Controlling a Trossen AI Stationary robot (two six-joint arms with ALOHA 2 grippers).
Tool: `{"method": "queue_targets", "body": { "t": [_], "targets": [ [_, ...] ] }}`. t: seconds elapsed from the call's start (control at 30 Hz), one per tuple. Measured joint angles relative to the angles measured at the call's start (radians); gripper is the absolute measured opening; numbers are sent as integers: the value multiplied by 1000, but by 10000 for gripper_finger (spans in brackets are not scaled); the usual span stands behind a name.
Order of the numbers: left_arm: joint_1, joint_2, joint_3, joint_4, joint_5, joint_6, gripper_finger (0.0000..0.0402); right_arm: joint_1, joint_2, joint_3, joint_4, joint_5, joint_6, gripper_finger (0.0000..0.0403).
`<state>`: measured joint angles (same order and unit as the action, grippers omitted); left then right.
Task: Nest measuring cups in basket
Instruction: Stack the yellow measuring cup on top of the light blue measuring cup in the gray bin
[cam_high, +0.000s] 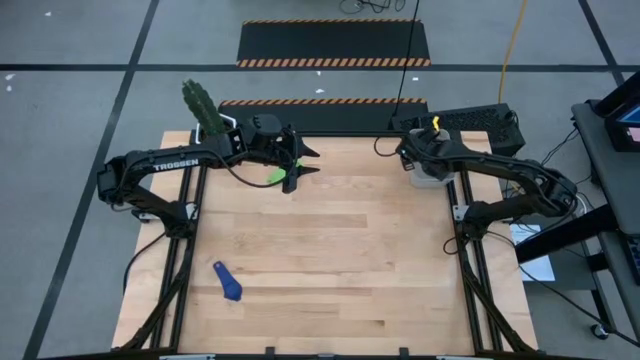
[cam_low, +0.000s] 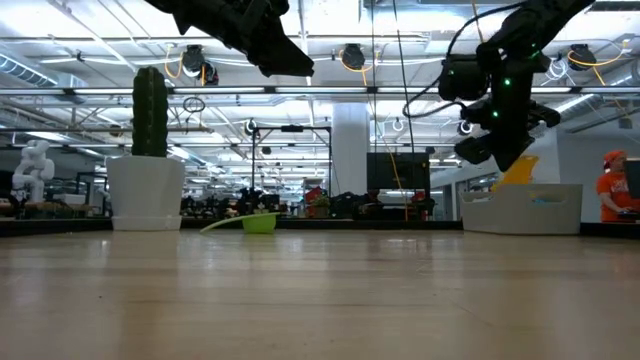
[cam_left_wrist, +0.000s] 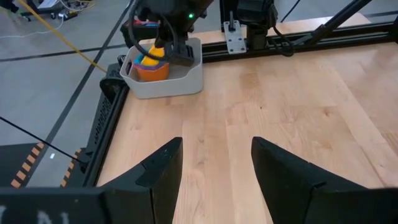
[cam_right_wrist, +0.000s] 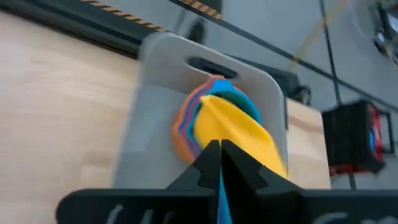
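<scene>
A: Right gripper (cam_right_wrist: 219, 163) poised directly over the small light grey-blue rectangular plastic basket (cam_high: 428, 180) at the table's far right corner, fingers pinched together on the yellow plastic measuring cup (cam_right_wrist: 239, 134). Held by its handle, apparently, bowl hanging toward the nested stack of orange, light blue and other cups (cam_left_wrist: 151, 64) already inside.

B: And the relation that matters?

A: Straight down. Yellow cup just above the stack, nearly centred over it, tilted rather than level. Probably needs levelling before release, or risks sitting crooked on the rim below.

B: Left gripper (cam_left_wrist: 217, 168)?

A: Raised above the far left part of the table, fingers partly open, holding nothing. Close beneath it, the green plastic measuring cup (cam_high: 275, 177) lying on the wood, handle running away from the bowl toward the table's left edge. Clearly the nearer arm for that one.

B: Anything else loose?

A: The dark blue plastic measuring cup (cam_high: 229, 283) near the front left, well apart from both grippers, long axis slanting across the boards. Also on the left arm's side. White pot with the green cactus (cam_low: 148, 160) standing at the far left corner, beside the left arm's path.
</scene>
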<state>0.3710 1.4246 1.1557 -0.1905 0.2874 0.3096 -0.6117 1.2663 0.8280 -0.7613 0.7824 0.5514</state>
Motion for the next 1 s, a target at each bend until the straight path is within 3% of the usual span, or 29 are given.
{"method": "queue_targets", "body": {
  "t": [0.33,0.63,1.0],
  "targets": [
    [0,0,0,-1,0,12,195,121,-1,81,-116,-16,-321,113],
    [0,0,0,-8,-1,29,196,250,-1,82,-388,205,-394,216],
    [0,0,0,-8,-1,29,196,236,-1,54,-420,183,-437,227]
  ]
}}
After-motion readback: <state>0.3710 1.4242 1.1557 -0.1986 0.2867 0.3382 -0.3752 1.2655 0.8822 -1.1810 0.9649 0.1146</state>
